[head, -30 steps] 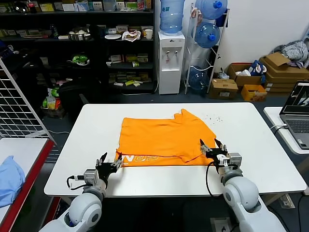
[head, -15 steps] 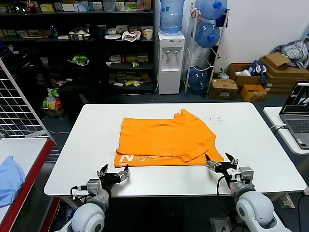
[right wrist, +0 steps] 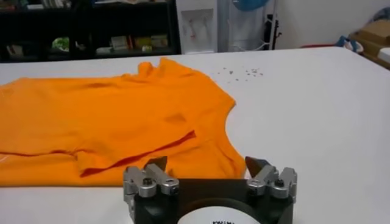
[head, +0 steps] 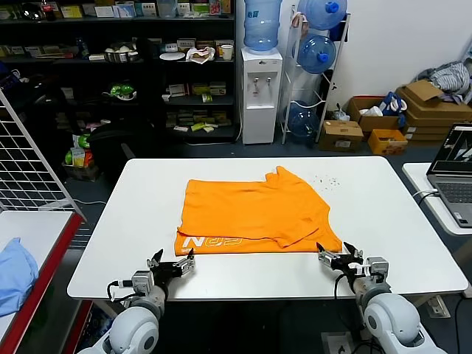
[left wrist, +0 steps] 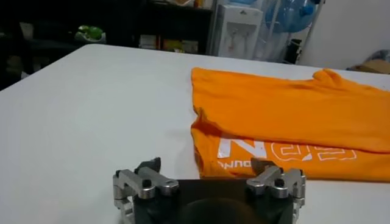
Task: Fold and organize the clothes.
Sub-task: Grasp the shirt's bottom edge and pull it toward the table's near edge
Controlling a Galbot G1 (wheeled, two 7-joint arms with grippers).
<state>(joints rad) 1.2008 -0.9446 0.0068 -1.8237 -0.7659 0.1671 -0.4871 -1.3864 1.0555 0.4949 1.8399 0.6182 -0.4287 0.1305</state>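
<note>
Orange cotton, the T-shirt (head: 254,214) lies flat near the middle of the white table (head: 383,199), folded over on itself so that a doubled layer runs along its near edge. White block lettering (head: 214,241) shows on the near left corner, on the lower layer; above it the upper layer ends in a straight fold line. At the far right a sleeve or shoulder bunches into a soft peak, and the near right corner ends in a rounded flap. The cloth looks smooth, with only shallow creases.

Just short of the shirt's near left corner, the left gripper (head: 174,264) hovers over bare tabletop, its dark fingers spread wide with nothing between them. The right gripper (head: 338,255) sits just off the near right corner, also spread apart and empty, its tips close to the hem but not touching it.

Small dark specks (head: 324,181) dot the table beyond the shirt on the right. A light blue cloth (head: 15,273) rests on a separate red-edged table far to the left.
</note>
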